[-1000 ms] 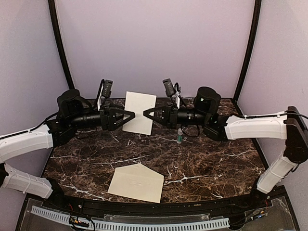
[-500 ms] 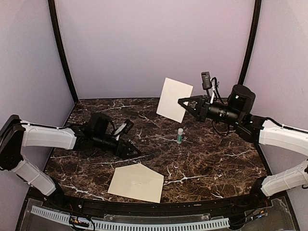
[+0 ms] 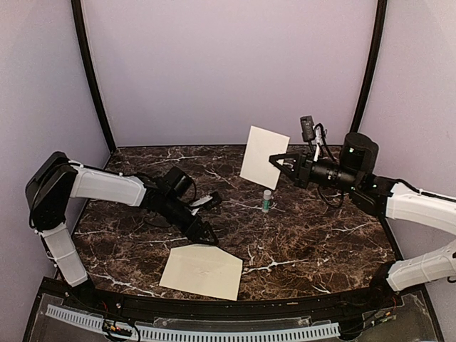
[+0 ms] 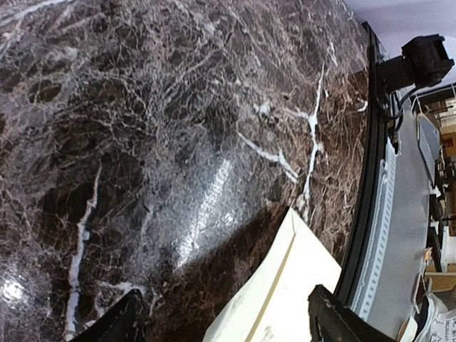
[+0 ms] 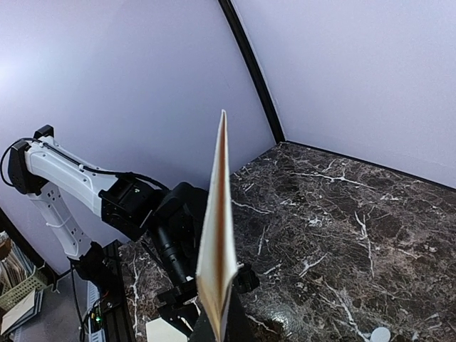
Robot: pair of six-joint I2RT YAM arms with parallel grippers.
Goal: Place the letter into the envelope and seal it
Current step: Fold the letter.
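Observation:
The whitish letter (image 3: pixel 263 157) hangs upright above the back of the table, pinched at its right edge by my right gripper (image 3: pixel 275 163), which is shut on it. The right wrist view shows the letter (image 5: pixel 217 235) edge-on, rising from the gripper (image 5: pixel 224 329). The cream-yellow envelope (image 3: pixel 201 271) lies flat near the front edge, its pointed flap open toward the back. My left gripper (image 3: pixel 204 232) hovers low just behind the flap tip, jaws open and empty. In the left wrist view the envelope (image 4: pixel 296 281) lies between the spread fingertips (image 4: pixel 335 322).
A small glue stick (image 3: pixel 266 201) with a green base stands upright at mid-table, below the held letter. The table's black front rail (image 4: pixel 367 214) runs close beside the envelope. Purple walls close in the back and sides.
My left arm has let go of the letter, swung down and forward, and come in behind the envelope's flap. The right arm has carried the letter right.

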